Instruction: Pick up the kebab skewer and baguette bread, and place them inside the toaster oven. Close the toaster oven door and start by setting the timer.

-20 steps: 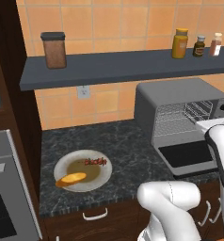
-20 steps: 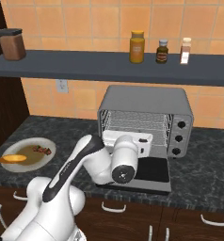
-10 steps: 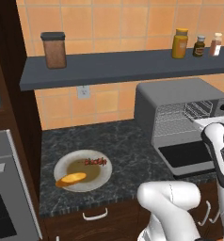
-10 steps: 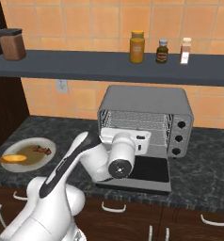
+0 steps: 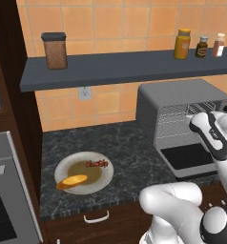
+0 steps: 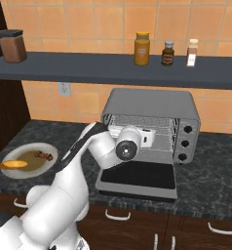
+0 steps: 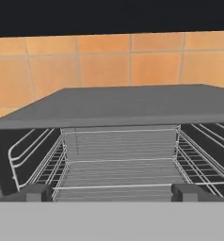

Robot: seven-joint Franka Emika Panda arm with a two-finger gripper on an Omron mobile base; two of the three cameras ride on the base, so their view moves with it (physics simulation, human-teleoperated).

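While the toaster oven door lies folded down, the kebab skewer and baguette bread rest on a plate far left. From the right, the toaster oven stands open behind the arm. Up close, the gripper faces the wire rack, fingers spread wide, empty.

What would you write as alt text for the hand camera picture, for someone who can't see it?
Looking straight into the open toaster oven: a grey metal box with a bare wire rack inside and orange wall tiles behind it. The open gripper shows as two dark fingertips set wide apart at the bottom, holding nothing.
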